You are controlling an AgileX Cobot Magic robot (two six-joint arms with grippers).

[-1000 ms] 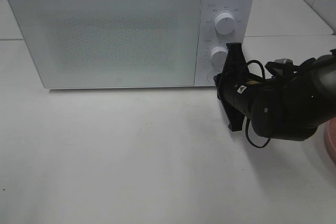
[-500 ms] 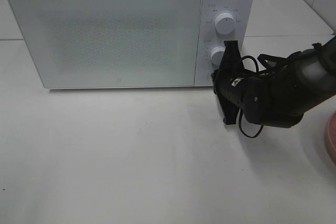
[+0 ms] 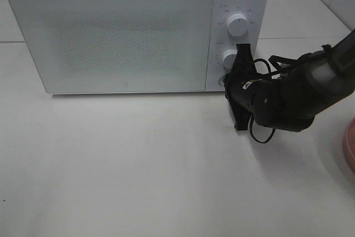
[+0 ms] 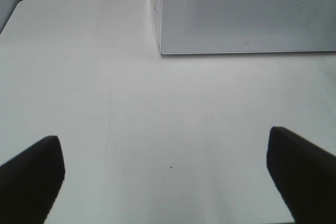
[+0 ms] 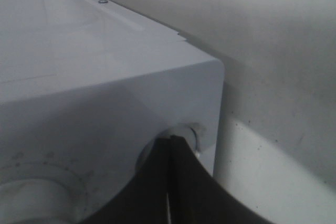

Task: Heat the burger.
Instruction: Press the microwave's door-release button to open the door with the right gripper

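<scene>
The burger is out of view. The white microwave [image 3: 122,37] stands at the back of the table with its door closed. My right gripper [image 3: 227,81] is shut, and its tips rest against the round button at the bottom of the control panel, just under the lower knob [image 3: 229,58]. In the right wrist view the closed fingertips [image 5: 170,141] meet at that button [image 5: 193,134], with the lower knob [image 5: 37,198] beside them. My left gripper [image 4: 168,182] is open over bare table in front of the microwave [image 4: 247,14], holding nothing.
A pink round plate [image 3: 350,149] peeks in at the right edge of the table. An upper knob [image 3: 238,24] sits above the lower one. White tabletop [image 3: 138,165] stretches in front of the microwave.
My right arm has slid left and in toward the control panel, bringing the shut tips up to the bottom button. The microwave door stays closed.
</scene>
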